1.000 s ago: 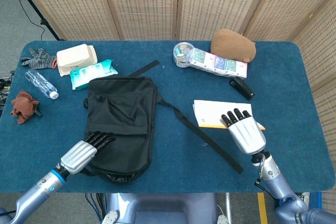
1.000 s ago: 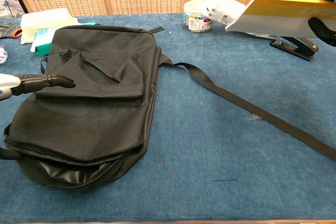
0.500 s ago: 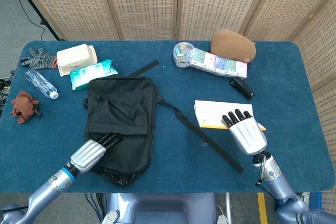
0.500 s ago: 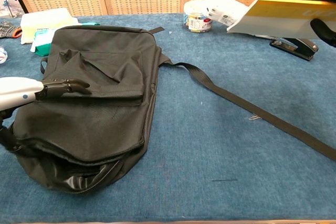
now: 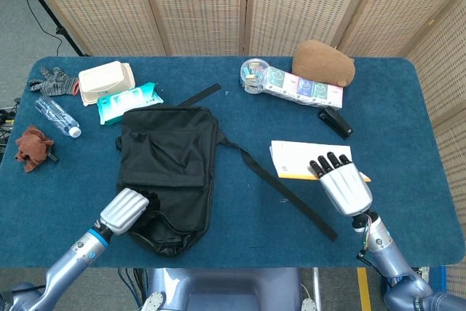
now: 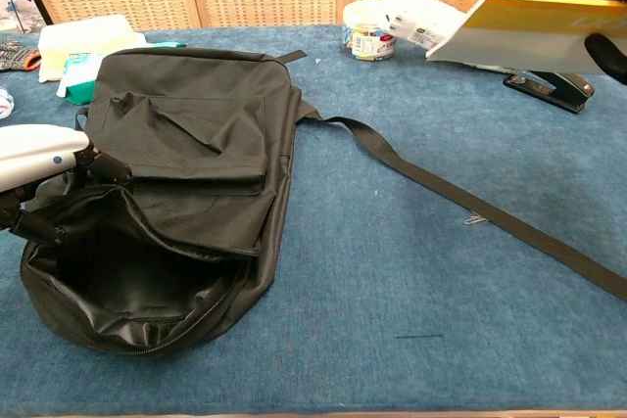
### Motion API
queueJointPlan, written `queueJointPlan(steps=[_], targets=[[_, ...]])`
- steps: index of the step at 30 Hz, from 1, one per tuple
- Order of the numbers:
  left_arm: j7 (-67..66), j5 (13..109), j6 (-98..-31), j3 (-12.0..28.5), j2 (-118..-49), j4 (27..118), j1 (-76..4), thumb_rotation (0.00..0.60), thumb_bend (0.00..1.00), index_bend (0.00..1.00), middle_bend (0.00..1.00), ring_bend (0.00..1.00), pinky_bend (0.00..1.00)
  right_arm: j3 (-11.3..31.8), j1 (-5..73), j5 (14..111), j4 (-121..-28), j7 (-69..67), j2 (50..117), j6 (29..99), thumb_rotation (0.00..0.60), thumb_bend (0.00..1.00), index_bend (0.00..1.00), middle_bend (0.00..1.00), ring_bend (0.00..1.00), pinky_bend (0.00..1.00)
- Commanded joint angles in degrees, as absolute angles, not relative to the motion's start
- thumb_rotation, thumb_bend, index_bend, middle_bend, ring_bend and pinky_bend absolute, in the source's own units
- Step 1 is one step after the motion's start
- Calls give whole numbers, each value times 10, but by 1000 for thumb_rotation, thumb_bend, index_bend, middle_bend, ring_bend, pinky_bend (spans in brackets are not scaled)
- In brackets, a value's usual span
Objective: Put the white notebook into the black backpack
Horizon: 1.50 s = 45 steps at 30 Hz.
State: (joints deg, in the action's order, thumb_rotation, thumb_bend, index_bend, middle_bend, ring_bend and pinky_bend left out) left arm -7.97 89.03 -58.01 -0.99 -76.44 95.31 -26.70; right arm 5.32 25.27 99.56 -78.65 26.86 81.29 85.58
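Head view: since the earlier frame the left hand (image 5: 125, 210) has moved slightly right into the opening of the black backpack (image 5: 169, 158) and lifted its flap, while the right hand (image 5: 342, 183) grips the white notebook (image 5: 306, 157) well to the right, the backpack lying leftward across the strap (image 5: 280, 192). Chest view: the backpack's mouth (image 6: 118, 286) now gapes toward the robot, the left hand (image 6: 39, 159) apparently pinching its upper lip, though the fingers are partly hidden. The notebook (image 6: 519, 31) hangs tilted at upper right, its long axis running left-right, so the right hand is the carrier.
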Motion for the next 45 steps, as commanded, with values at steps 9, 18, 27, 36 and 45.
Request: queueJointPlan(steps=[9, 18, 27, 36, 45], targets=[[-81, 841, -618, 39, -805, 936, -270, 600, 784, 732, 697, 610, 721, 58, 256, 983, -784, 225, 799, 840, 600, 613, 639, 556, 472, 701], [-88, 786, -626, 107, -799, 940, -299, 600, 804, 740, 708, 615, 732, 47, 263, 1040, -738, 159, 794, 885, 600, 615, 643, 565, 480, 710], [-114, 698, -605, 167, -774, 943, -336, 600, 805, 744, 712, 617, 732, 22, 289, 1109, -659, 32, 815, 934, 600, 614, 642, 565, 481, 710], [-144, 622, -584, 195, -771, 941, -367, 600, 818, 746, 718, 623, 737, 4, 323, 1171, -596, -43, 844, 981, 600, 614, 640, 567, 481, 710], [-206, 467, -584, 249, -824, 932, -442, 600, 870, 757, 733, 634, 757, 5, 351, 1197, -600, -72, 867, 1013, 600, 613, 640, 567, 481, 710]])
